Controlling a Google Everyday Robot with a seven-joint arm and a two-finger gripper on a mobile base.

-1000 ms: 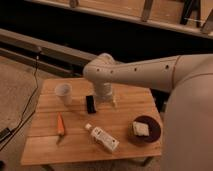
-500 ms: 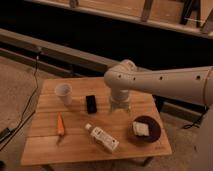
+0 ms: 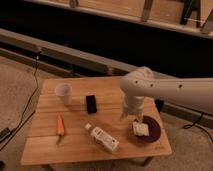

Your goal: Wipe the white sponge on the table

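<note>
The white sponge (image 3: 140, 129) is a small whitish block lying inside a dark round bowl (image 3: 154, 131) at the right side of the light wooden plank table (image 3: 75, 147). My arm reaches in from the right and bends down over the table. My gripper (image 3: 129, 116) hangs pointing down just above and to the left of the sponge, at the bowl's left rim. It is open with nothing between its fingers.
A white paper cup (image 3: 63, 93) stands at the table's back left. A small black block (image 3: 91, 103) lies near the middle. An orange carrot (image 3: 60, 125) lies at the front left, and a white labelled bottle (image 3: 102, 138) lies on its side at the front middle.
My arm has swung to the right across the table, from above the black block to beside the bowl with the sponge. The objects on the table have not moved.
</note>
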